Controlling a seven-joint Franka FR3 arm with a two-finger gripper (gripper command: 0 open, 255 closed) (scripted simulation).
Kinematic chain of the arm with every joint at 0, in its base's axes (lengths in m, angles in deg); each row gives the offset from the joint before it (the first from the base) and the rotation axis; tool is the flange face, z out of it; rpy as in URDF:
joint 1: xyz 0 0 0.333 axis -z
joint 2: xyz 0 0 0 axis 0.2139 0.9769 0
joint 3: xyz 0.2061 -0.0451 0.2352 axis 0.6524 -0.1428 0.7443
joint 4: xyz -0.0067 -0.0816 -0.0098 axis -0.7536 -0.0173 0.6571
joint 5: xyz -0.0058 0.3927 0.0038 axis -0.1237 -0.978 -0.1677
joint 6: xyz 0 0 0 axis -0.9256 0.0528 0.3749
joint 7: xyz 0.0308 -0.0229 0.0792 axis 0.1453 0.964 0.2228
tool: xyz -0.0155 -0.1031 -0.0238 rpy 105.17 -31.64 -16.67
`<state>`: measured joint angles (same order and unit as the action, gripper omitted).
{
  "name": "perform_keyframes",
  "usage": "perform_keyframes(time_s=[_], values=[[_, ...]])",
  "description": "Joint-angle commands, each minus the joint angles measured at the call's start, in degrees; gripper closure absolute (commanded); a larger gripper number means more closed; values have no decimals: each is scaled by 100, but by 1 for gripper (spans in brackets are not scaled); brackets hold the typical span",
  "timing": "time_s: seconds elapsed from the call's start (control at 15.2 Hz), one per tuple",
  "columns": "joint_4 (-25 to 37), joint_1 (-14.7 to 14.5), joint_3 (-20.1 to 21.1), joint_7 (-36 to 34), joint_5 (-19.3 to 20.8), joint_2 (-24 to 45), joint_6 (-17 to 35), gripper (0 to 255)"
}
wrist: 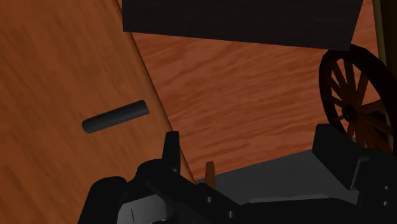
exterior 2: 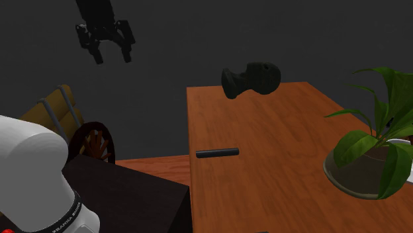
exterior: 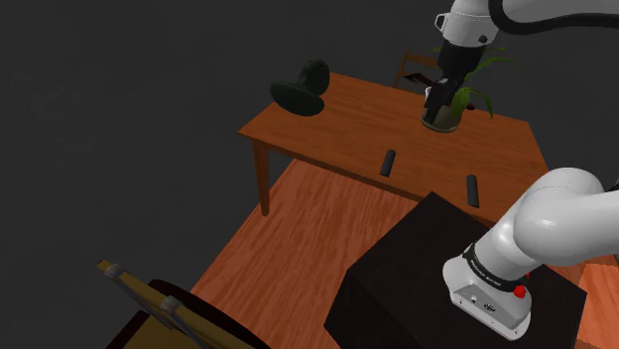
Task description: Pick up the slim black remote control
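Slim black remote control (exterior: 388, 163): lies flat on the table, near the edge facing the stand, with nothing touching it.
Table (exterior: 317, 129): brown wood.
Second dark bar (exterior: 472, 190): also on the table, closer to the stand and well apart from the remote.
Gripper (exterior 2: 112, 58): fingers spread and empty, high above the table.
Potted plant (exterior: 451, 109): green leaves in a bowl on the table's far side.
Dark head-shaped figure (exterior: 303, 89): at the table's end on the shoulder view's left.
Stand (exterior: 397, 288): a black box just beside the table.
Spoked wheel (wrist: 353, 95): over the wooden floor.
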<state>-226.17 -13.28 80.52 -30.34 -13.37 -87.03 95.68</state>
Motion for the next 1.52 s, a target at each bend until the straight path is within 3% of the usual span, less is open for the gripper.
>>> perform_keyframes(time_s=[0.0, 0.86, 1.45], values=[[0, 0, 0, 0, 0, 0, 0, 0], [111, 776, -522, -1277, -257, 2474, 2090, 0], [654, 1164, -971, -1808, -782, 4311, 3202, 0]])
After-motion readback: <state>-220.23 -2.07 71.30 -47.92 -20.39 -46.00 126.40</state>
